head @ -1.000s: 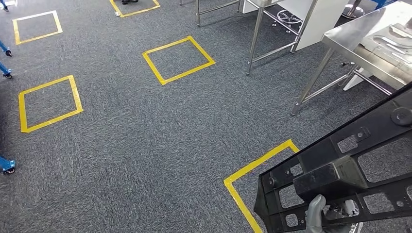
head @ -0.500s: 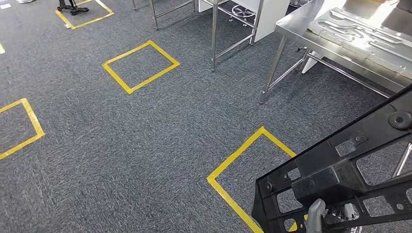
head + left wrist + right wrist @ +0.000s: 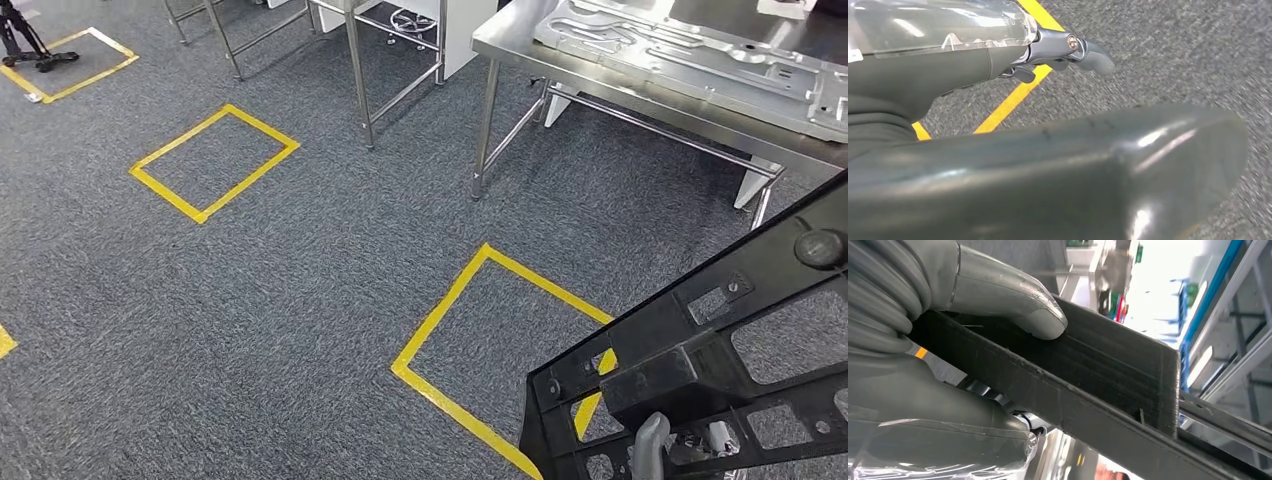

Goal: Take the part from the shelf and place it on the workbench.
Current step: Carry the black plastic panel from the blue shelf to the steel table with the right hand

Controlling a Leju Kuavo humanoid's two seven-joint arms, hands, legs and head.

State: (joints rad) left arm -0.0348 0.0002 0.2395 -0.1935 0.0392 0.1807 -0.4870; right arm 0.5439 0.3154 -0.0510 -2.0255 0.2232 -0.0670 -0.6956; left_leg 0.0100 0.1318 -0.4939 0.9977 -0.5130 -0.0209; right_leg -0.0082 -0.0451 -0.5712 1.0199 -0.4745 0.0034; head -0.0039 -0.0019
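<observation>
In the head view the robot looks down on grey carpet [image 3: 300, 300] marked with yellow tape squares [image 3: 214, 163]; the nearest tape square [image 3: 470, 330] lies just in front of the steel workbench [image 3: 560, 70], whose legs stand on the carpet and whose top carries a pale metal panel [image 3: 690, 45]; the black part [image 3: 700, 350], a flat frame with rectangular cut-outs, fills the lower right corner, tilted so that it rises toward the right edge, well apart from the workbench and above the floor; the right hand [image 3: 655, 450] grips it from below, with a grey thumb rising against the frame's lower bar. In the left wrist view the left hand [image 3: 1068, 50] hangs over the carpet and a stripe of yellow tape [image 3: 1018, 95]; its fingers curve loosely with nothing between them, apart from each other. In the right wrist view the right hand [image 3: 948, 315] clamps the black part [image 3: 1088, 385]; its thick grey thumb [image 3: 1008, 295] presses on one face of the dark bar while the palm presses on the other side, so the hand holds the part firmly; the background beyond is blurred.
</observation>
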